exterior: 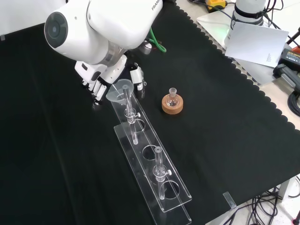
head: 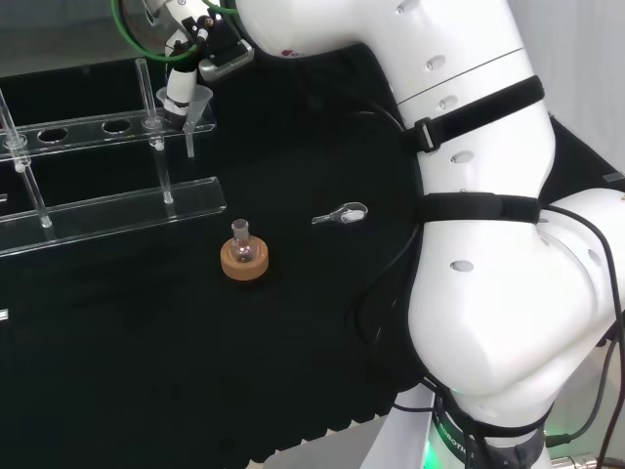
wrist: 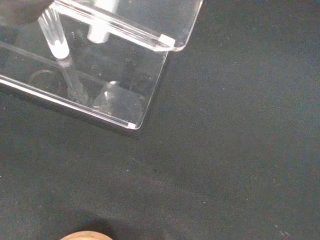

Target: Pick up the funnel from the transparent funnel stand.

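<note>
Hand (head: 186,73) at funnel (head: 198,104) — head view

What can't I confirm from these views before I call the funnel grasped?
- Finger closure: in the head view the hand meets the funnel, but contact is too small to judge.
- In the front view the fingers show on both sides of the funnel, but not whether they grip it.
- Whether the funnel has left the funnel stand: clear on clear, unreadable.
</note>
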Controlling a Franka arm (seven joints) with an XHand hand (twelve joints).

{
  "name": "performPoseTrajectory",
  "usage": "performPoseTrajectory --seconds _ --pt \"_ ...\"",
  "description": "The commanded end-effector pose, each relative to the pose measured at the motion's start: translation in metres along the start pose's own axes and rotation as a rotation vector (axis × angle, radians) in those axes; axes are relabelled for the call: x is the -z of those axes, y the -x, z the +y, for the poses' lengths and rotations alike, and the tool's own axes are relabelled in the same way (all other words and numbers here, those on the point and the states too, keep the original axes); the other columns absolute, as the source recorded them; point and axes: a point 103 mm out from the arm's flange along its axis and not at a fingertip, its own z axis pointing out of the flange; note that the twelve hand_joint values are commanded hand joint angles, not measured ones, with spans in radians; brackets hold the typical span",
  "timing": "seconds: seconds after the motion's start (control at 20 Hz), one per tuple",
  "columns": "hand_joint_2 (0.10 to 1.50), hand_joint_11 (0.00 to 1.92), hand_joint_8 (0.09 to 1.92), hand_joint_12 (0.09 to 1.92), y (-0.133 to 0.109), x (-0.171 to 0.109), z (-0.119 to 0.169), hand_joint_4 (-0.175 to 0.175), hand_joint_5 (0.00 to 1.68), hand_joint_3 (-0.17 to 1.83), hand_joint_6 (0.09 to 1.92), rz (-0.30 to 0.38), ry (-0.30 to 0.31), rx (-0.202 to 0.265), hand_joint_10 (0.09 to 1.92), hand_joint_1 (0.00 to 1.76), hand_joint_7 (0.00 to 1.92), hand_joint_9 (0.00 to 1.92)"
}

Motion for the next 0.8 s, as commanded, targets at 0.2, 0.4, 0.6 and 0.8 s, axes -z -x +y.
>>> performPoseTrajectory --seconds 0.2,0.4,0.6,0.8 --pt "0.71 0.0 0.62 1.63 0.0014 -0.0003 0.0009 -0.016 0.39 0.07 0.09 0.015 0.014 -0.001 0.74 0.69 0.51 0.44" --pt "0.72 0.0 0.62 1.62 0.003 0.0015 -0.0004 -0.016 0.47 0.08 0.09 0.038 0.028 0.004 0.69 0.7 0.58 0.51" --pt "0.74 0.0 0.63 1.62 0.0031 0.004 -0.0032 -0.017 0.52 0.11 0.09 0.049 0.052 0.011 0.65 0.72 0.64 0.55" --pt "0.75 0.0 0.65 1.61 0.0052 0.0069 -0.0077 -0.023 0.58 0.16 0.09 0.097 0.087 0.02 0.59 0.75 0.7 0.63"
